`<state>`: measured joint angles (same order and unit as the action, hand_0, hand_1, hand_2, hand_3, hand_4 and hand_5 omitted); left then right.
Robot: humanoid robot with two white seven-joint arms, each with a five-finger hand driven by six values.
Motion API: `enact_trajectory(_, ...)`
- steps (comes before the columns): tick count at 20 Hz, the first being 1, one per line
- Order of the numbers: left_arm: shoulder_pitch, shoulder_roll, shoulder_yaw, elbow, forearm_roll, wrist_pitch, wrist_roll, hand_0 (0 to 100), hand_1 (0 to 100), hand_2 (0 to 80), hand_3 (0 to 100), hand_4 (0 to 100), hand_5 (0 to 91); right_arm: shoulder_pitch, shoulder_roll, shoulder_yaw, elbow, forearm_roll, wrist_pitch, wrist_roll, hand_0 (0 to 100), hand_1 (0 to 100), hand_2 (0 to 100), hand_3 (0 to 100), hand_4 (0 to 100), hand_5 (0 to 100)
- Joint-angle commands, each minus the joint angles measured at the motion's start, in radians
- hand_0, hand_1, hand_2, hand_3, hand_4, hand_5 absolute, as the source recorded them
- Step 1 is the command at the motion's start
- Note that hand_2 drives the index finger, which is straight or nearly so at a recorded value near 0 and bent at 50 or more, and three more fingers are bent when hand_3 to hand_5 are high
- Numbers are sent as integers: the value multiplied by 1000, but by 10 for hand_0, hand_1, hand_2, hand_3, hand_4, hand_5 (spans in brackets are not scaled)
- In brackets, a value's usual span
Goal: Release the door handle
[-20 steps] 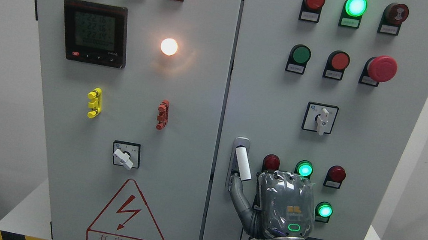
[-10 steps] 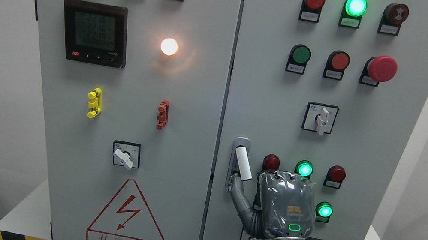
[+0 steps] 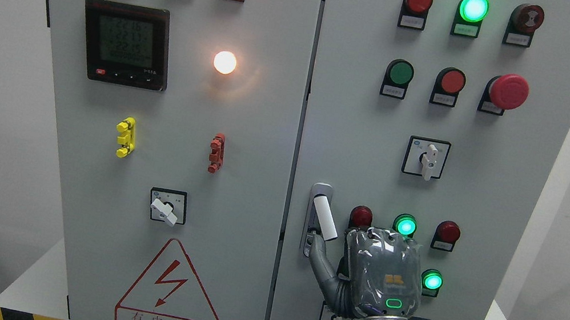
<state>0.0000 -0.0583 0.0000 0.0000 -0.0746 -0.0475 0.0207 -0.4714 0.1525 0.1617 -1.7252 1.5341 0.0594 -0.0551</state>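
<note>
Grey and wrapped in clear film, the right hand (image 3: 378, 277) rises from the bottom edge on a silver wrist, its back toward the camera, in front of the lower part of the right door (image 3: 363, 109). One finger (image 3: 323, 262) reaches up and left, its tip at the lower end of the handle (image 3: 324, 218); the other fingers are hidden behind the palm, so I cannot tell how far the hand is open, and nothing shows clasped in it. The handle is a white bar swung out from its grey recess, tilted with its lower end to the right, at the door's left edge beside the seam between the doors.

Just past the hand on the same door sit a dark red lamp (image 3: 360, 217), a lit green lamp (image 3: 405, 225), another red lamp (image 3: 448, 232) and a second green lamp (image 3: 432, 280), partly covered by the hand. Higher up is a white selector (image 3: 426, 157), then a red mushroom button (image 3: 508, 91). The left door (image 3: 258, 179) carries a warning triangle (image 3: 172, 292), a second selector (image 3: 167, 207), a meter (image 3: 125, 43) and a glowing white lamp (image 3: 225, 62)
</note>
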Motion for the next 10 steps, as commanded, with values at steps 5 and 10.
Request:
enact_trajectory(5,-3,0,2,9,1,0,-1,120,389,0,0,0,0,-1,-2,-1,1,-3,10,1,546,76,1000,1000,1000,969)
enact_trajectory(10,-3,0,2,9,-1,0,-1,120,389,0,0,0,0,-1,-2,-1,0,-3,11,1,548,76,1000,1000,1000,970)
